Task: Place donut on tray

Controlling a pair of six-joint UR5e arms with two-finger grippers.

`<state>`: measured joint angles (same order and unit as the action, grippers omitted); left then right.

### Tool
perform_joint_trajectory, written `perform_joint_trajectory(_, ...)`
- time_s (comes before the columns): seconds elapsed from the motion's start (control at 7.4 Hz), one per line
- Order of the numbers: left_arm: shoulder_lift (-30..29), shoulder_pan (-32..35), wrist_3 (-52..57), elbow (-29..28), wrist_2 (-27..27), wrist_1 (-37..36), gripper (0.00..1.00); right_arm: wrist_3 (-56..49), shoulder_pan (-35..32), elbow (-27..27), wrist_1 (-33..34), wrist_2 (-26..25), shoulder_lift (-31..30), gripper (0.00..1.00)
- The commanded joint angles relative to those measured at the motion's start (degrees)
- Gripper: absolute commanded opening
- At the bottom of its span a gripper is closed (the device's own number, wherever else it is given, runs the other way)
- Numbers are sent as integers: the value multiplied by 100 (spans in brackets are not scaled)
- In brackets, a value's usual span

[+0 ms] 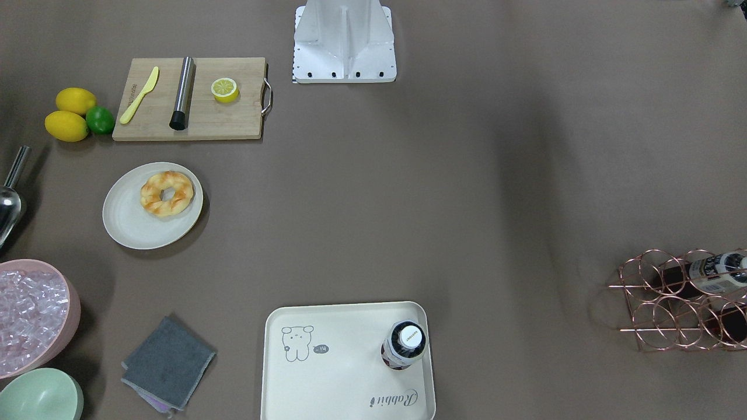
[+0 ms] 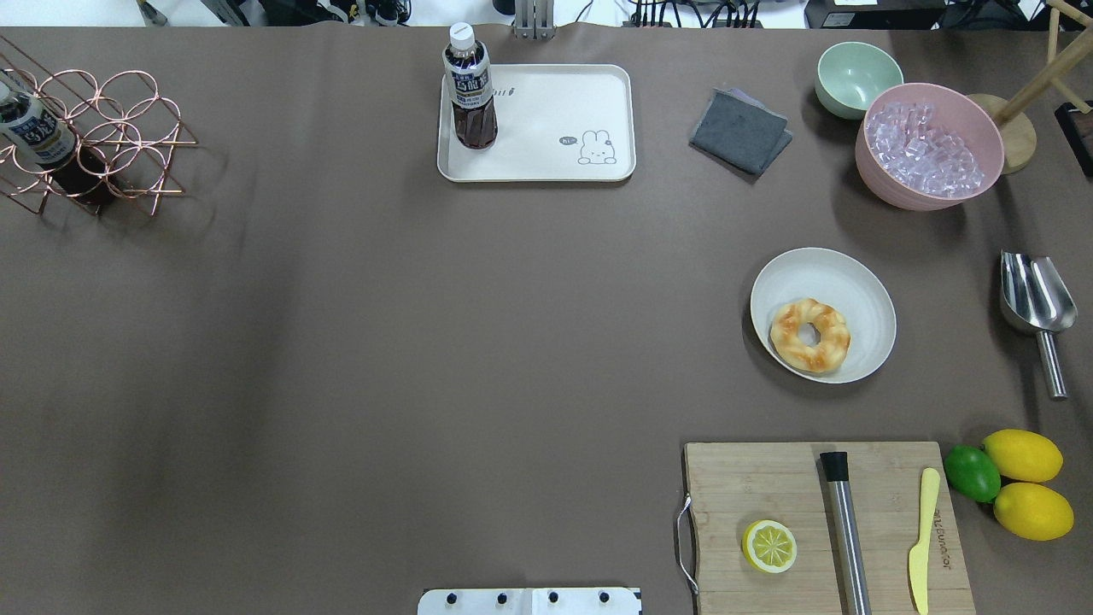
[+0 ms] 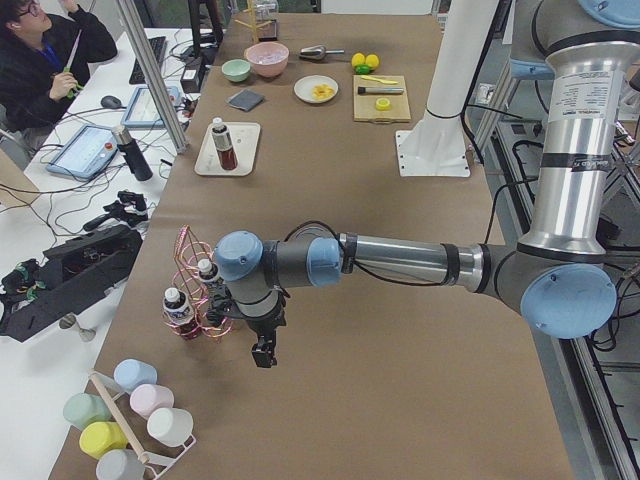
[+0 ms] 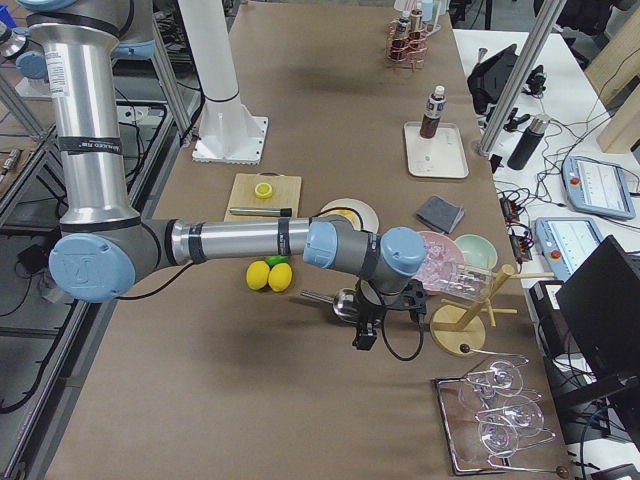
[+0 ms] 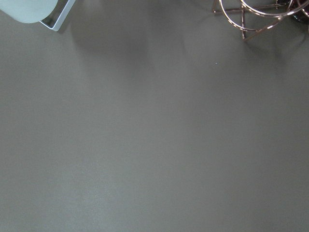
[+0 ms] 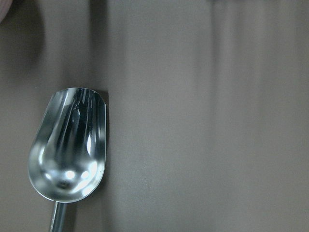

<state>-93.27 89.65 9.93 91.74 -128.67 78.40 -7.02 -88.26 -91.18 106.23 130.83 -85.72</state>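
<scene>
donut (image 2: 809, 335): on plate (image 2: 845, 278), well apart from right tool (image 4: 364, 336)
tray (image 2: 546, 120): holds bottle (image 2: 470, 90), far from both tools
right tool: above scoop (image 6: 67, 145); opening can't tell
left tool (image 3: 263, 352): beside wire rack (image 3: 195, 290); opening can't tell

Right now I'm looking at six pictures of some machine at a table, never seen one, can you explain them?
It is a robot with two jointed arms at a brown table. Two pictures look down on the table, one from behind the robot, one facing it; two are taken from the table's ends; two come from cameras on the wrists. The left hand hangs near a copper bottle rack, the right hand by a metal scoop. Nothing shows in either; open or shut I cannot tell. The donut lies on a round plate; the tray, across the table, carries only a bottle.
</scene>
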Motion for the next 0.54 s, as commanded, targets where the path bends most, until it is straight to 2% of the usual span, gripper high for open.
perform_joint_trajectory(0.0, -68, 0, -8, 10, 8, 0, 98, 16, -34, 4, 3, 73, 46, 100)
perform_joint_trajectory(0.27, -86, 0, -8, 10, 0, 0, 98, 8, -165, 13, -5, 862, -94, 100)
perform_joint_trajectory(0.41, -112, 0, -8, 2, 8, 0, 98, 8, -261, -5, 3, 891, -68, 100)
